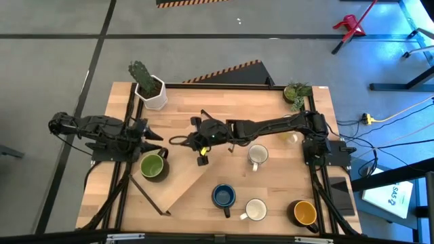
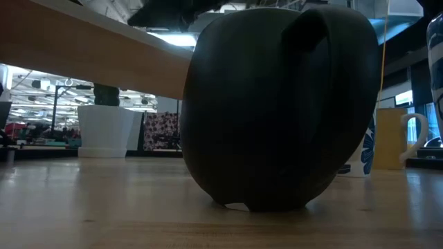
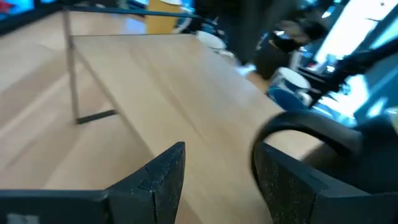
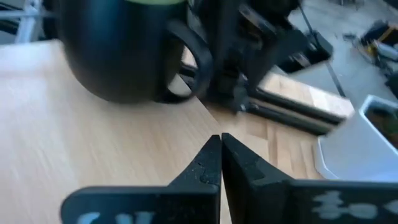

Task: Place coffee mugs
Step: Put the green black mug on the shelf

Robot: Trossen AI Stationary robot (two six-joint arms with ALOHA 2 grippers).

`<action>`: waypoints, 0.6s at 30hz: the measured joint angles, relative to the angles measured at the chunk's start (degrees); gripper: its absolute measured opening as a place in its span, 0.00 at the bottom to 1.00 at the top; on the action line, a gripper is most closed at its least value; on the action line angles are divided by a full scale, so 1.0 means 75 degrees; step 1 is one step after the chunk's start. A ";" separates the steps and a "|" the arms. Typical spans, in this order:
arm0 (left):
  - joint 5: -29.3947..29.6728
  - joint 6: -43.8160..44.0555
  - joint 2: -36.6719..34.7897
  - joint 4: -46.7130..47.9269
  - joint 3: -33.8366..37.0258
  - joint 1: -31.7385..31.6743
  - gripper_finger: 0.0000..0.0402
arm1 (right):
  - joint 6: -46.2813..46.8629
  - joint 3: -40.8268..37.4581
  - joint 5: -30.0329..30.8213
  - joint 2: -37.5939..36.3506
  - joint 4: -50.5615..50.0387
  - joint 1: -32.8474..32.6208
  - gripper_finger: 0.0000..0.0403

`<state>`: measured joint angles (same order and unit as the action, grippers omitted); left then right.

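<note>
The green mug (image 1: pixel 154 166) is seen just ahead of the left gripper (image 1: pixel 150 139), whose spread fingers (image 3: pixel 163 171) are shown by its wrist camera. The right gripper (image 4: pixel 220 157), closed and empty, is held just beside that mug.

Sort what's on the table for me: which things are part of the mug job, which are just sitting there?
Part of the job:
green mug, by the left gripper
white mug
dark blue mug
second white mug
yellow-orange mug

Just sitting there:
white cactus pot
small potted plant
</note>
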<state>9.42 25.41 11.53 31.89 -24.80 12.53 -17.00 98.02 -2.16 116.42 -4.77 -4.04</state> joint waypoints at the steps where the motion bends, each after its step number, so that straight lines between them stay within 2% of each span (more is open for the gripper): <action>1: 0.0168 0.0061 0.0000 0.0039 0.0000 0.0000 0.47 | -0.0020 0.0000 -0.0046 0.0001 0.0140 -0.0016 0.00; 7: 0.1217 0.0456 0.0001 0.0394 0.0001 0.0000 0.47 | -0.0040 0.0000 -0.0293 0.0308 0.0789 -0.0124 0.00; 13: 0.2802 0.1150 -0.0003 0.0196 0.0000 0.0000 0.47 | -0.0040 -0.0006 -0.0527 0.0636 0.1441 -0.0103 0.00; 18: 0.3233 0.1162 0.0000 0.0185 -0.0120 0.0000 0.47 | -0.0247 -0.0006 -0.0570 0.0734 0.1639 -0.0106 0.00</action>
<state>33.67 34.12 11.53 33.28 -25.70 12.53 -18.85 97.97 -6.43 121.93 7.53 -4.84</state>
